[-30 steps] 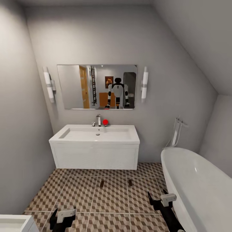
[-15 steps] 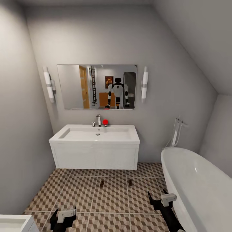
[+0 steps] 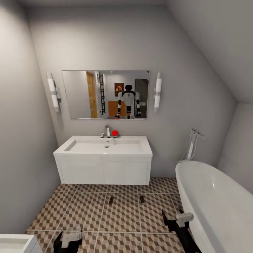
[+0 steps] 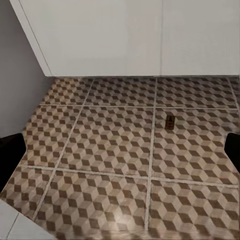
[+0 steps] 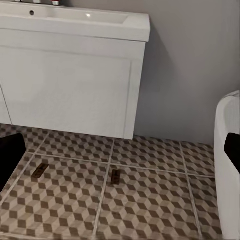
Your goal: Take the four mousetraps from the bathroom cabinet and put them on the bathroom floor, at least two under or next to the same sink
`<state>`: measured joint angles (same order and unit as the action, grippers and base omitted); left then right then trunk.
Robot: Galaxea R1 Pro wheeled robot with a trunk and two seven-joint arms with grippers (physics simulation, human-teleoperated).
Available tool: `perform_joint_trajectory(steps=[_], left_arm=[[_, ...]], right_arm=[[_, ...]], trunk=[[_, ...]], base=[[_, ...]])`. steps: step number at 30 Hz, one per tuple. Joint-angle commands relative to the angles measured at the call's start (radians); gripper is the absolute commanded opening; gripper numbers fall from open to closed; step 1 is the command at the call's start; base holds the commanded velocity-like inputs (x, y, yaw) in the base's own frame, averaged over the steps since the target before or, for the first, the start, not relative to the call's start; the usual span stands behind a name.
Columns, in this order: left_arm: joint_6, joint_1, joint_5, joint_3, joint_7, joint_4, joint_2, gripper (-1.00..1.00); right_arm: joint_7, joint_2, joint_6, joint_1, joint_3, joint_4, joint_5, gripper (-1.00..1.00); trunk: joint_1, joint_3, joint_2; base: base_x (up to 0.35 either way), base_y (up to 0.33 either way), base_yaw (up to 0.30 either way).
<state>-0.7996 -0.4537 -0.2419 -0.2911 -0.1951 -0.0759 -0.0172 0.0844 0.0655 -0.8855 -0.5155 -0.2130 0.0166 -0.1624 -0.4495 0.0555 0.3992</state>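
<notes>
Two mousetraps lie on the bathroom floor (image 3: 88, 214) just in front of the sink (image 3: 103, 165): one mousetrap (image 3: 111, 200) to the left, another mousetrap (image 3: 142, 199) to the right. The right wrist view has both mousetraps (image 5: 40, 170) (image 5: 115, 176) below the sink (image 5: 75, 75); the left wrist view has one mousetrap (image 4: 170, 121). My left gripper (image 3: 69, 234) hangs low at the near left, open and empty. My right gripper (image 3: 172, 215) is open and empty beside the tub. The sink cabinet is in view.
A white bathtub (image 3: 218, 200) takes up the right side, close to my right arm. A small white unit (image 3: 14, 244) stands at the near left corner. A mirror (image 3: 105, 94) hangs above the sink. Grey walls close the room on the left and behind.
My left gripper has dropped a little and looks blurred. The right gripper has sunk slightly. The mousetraps have not moved.
</notes>
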Motion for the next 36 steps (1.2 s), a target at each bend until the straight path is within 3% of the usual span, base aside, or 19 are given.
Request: perform_joint_trajectory(steps=[1, 4, 9, 11, 17, 20, 36], left_arm=[[-0.005, 0.009, -0.005, -0.01, 0.001, -0.003, 0.0, 1.0], [-0.006, 0.049, -0.005, -0.01, 0.025, -0.003, -0.007, 1.0], [-0.036, 0.116, -0.005, -0.01, 0.089, -0.004, -0.037, 1.0], [-0.071, 0.147, -0.005, -0.01, 0.109, -0.004, -0.052, 1.0], [-0.212, 0.196, -0.005, -0.01, 0.128, -0.004, -0.089, 1.0], [-0.247, 0.203, -0.005, -0.01, 0.129, -0.004, -0.095, 1.0], [-0.248, 0.208, -0.005, -0.009, 0.126, -0.002, -0.095, 1.0]], right_arm=[[0.009, 0.0, -0.004, 0.008, -0.003, -0.001, -0.011, 1.0], [0.01, 0.001, -0.02, 0.045, -0.002, -0.001, -0.011, 1.0], [0.011, 0.001, -0.116, 0.11, -0.003, -0.001, -0.011, 1.0], [0.011, 0.0, -0.162, 0.142, -0.003, -0.001, -0.011, 1.0], [0.007, -0.002, -0.162, 0.212, -0.003, -0.001, -0.013, 1.0], [0.005, -0.003, -0.162, 0.224, -0.003, -0.001, -0.013, 1.0], [0.005, -0.008, -0.162, 0.232, -0.002, 0.0, -0.014, 1.0]], trunk=[[0.0, 0.0, 0.001], [0.0, 0.0, 0.001], [0.0, 0.0, 0.001], [0.0, 0.0, 0.001], [0.0, 0.0, 0.001], [0.0, 0.0, 0.001], [0.0, 0.0, 0.001]], base=[[0.0, 0.0, 0.0], [0.0, 0.0, 0.0], [0.0, 0.0, 0.0], [0.0, 0.0, 0.0], [0.0, 0.0, 0.0], [0.0, 0.0, 0.0], [0.0, 0.0, 0.0]])
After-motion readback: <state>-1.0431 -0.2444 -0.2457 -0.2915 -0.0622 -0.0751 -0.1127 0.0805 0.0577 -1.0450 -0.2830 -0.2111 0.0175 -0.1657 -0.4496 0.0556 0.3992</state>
